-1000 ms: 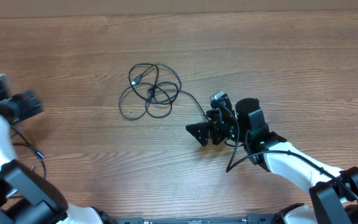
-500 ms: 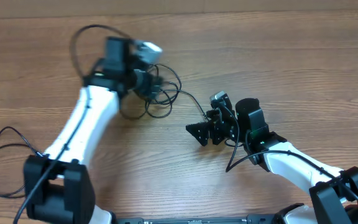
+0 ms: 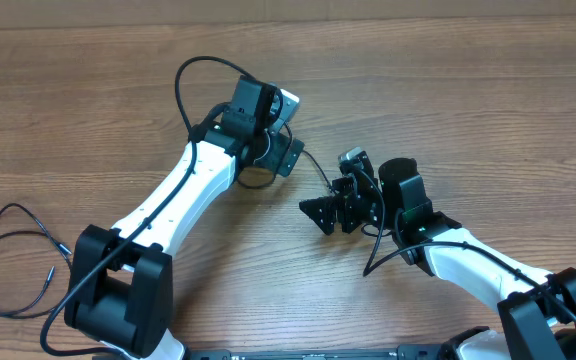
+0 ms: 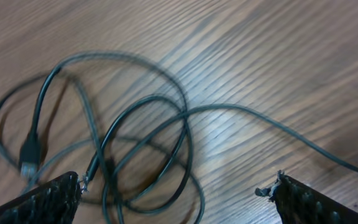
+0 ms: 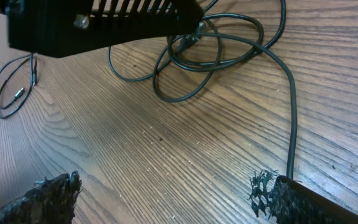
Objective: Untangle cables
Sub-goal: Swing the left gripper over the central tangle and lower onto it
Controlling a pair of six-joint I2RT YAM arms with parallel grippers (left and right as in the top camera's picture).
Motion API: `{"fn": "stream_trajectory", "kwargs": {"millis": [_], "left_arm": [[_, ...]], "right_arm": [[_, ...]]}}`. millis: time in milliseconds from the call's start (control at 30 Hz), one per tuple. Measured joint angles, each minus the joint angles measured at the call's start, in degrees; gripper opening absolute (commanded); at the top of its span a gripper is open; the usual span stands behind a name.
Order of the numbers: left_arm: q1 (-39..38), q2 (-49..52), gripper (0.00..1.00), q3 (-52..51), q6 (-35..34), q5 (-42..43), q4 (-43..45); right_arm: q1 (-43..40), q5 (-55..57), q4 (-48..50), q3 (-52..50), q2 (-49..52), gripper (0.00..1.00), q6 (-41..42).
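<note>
Currently the left pincer (image 4: 176, 186) hovers over the cables (image 4: 112, 134), the right pincer (image 5: 166, 186) near them; both gape apart.

Overhead straight down on table (image 3: 488, 90), both wrist views low, close, sharing the cables (image 4: 185, 118)

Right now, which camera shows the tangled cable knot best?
The left wrist view: the cable knot fills the frame from close above, loops and crossings visible. Overhead, the left arm covers most of it. The right wrist view shows it farther off, partly behind that arm.
</note>
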Motion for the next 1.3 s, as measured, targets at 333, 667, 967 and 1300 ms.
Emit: {"fn": "stream_trajectory", "kwargs": {"millis": [333,667,967,1300], "left_arm": [[0.00,0.04,0.99,0.04,-21.70,-4.63,-4.55],[0.00,0.04,0.89,0.04,-29.46,-1.40,-4.00],[0.00,2.60,0.94,0.04,-44.50,-6.64,-6.86],[0.00,8.24,0.80,0.04,-50.23,-7.93,-6.43]], "right_arm": [[0.00,0.00,-0.02,0.00,0.00,0.98,0.20],[0.00,0.02,0.44,0.00,0.00,0.99,1.46],[0.02,-0.17,0.55,0.00,0.00,0.99,2.71],[0.00,-0.66,0.52,0.00,0.00,0.98,3.28]]}}
